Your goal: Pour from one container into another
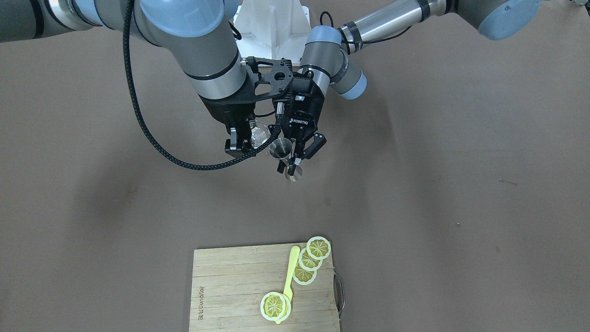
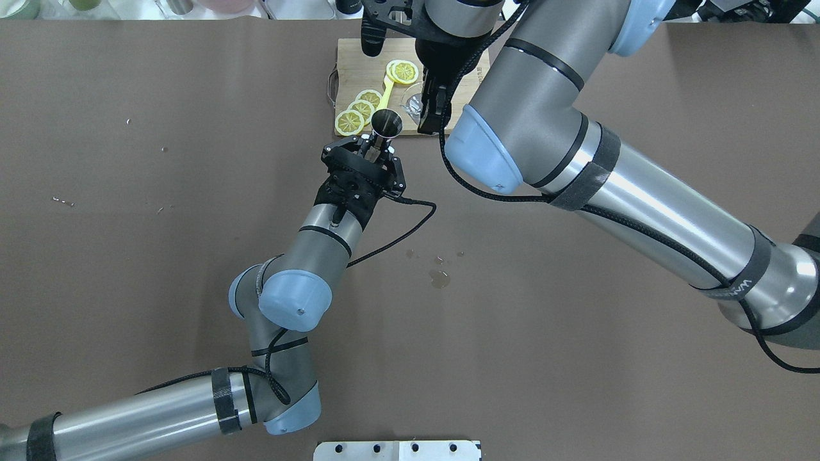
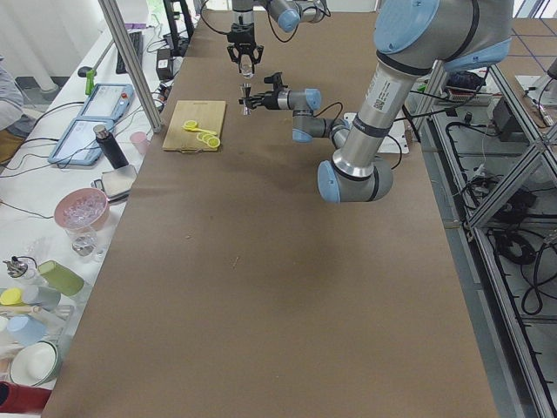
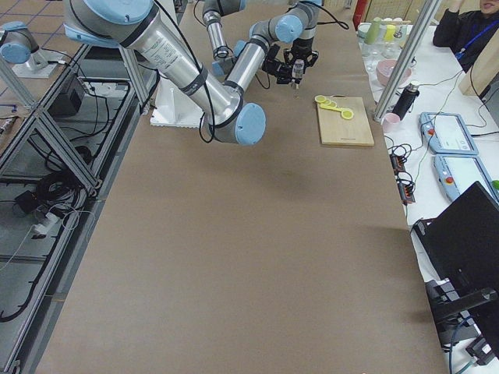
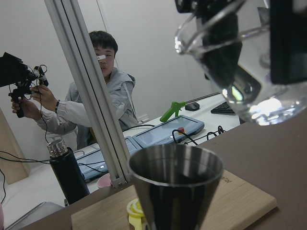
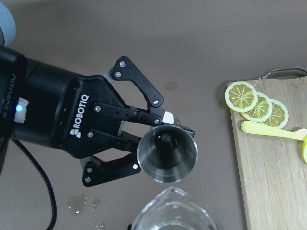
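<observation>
Cup [image 5: 240, 62]: clear glass, thick base, tilted, lip just above the jigger [image 6: 167, 154] rim; gripped by right claw [image 1: 246, 138]. Jigger: grey steel, mouth up, held above the table [image 1: 415, 184], left claw [image 2: 377, 147] clamped on its waist. Board [image 1: 230, 276] with lemon slices [image 1: 318, 247] nearby.

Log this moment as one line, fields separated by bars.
left gripper: holds jigger | right gripper: holds glass cup | cup: higher, beside jigger
</observation>
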